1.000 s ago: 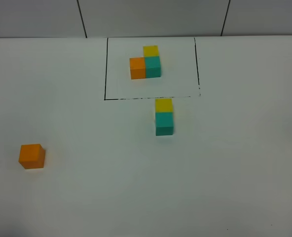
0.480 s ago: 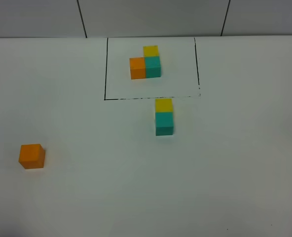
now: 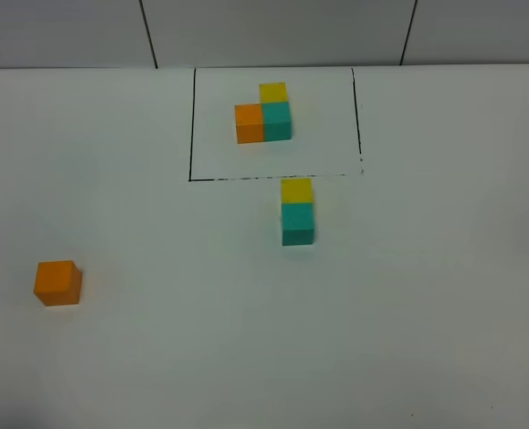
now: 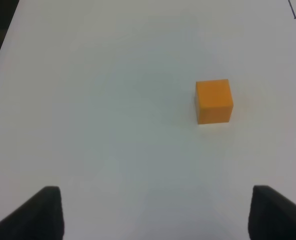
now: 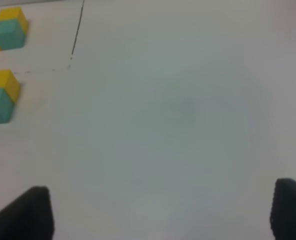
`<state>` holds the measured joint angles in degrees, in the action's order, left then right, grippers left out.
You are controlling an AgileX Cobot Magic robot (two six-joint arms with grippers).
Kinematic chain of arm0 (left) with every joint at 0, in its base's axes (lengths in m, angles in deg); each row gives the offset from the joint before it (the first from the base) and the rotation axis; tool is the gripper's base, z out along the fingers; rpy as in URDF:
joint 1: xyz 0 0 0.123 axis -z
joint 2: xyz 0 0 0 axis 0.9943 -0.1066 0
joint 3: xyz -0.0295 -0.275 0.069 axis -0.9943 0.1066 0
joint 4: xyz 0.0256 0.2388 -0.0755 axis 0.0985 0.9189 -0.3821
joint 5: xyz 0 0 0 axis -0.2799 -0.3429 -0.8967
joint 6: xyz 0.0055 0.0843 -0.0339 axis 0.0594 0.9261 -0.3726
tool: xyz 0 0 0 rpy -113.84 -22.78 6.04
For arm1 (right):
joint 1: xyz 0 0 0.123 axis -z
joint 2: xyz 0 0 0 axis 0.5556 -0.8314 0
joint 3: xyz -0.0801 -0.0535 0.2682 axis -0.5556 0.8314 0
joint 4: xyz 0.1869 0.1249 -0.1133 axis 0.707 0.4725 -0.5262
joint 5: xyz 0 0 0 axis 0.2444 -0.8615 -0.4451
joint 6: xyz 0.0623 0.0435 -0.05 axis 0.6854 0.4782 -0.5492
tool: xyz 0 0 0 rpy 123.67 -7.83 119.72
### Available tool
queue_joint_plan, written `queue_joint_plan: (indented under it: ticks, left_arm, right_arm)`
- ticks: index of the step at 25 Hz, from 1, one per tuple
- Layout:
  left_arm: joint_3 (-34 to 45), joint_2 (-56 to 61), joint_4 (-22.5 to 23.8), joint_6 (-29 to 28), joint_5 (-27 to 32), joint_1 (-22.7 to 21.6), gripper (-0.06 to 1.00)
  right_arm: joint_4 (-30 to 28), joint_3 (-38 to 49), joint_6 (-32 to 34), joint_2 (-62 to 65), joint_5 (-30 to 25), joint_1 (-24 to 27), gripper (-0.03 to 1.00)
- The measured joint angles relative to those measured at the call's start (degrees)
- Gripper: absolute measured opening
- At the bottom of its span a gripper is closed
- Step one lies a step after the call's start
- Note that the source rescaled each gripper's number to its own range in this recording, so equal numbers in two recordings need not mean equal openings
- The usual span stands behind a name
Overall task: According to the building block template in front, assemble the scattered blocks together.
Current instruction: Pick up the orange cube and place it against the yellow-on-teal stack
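Orange cube (image 3: 58,282) lower left, well apart from joined yellow cube (image 3: 297,190) and teal cube (image 3: 298,223) below template (image 3: 264,116). Left gripper (image 4: 158,215), right gripper (image 5: 163,212): jaws wide, empty. Centre left gripper over orange cube, jaws square to faces.

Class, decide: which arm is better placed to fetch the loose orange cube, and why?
Left. The loose orange cube lies ahead of the open, empty left gripper, on the far left of the table.

Framed template (image 3: 277,119) at rear; yellow block (image 3: 297,189) touching teal block (image 3: 298,223); orange block (image 3: 58,282) well apart.
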<state>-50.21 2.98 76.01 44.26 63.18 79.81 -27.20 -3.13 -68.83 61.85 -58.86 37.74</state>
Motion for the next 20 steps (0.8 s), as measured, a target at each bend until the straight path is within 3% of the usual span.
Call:
queue_joint_plan:
  ticks: [17, 20]
  left_arm:
    - [0.0, 0.0, 0.0, -0.1, 0.0, 0.0, 1.00]
    - [0.0, 0.0, 0.0, -0.1, 0.0, 0.0, 1.00]
  right_arm:
    - [-0.1, 0.0, 0.2, 0.0, 0.0, 0.0, 0.10]
    - [-0.1, 0.0, 0.2, 0.0, 0.0, 0.0, 0.03]
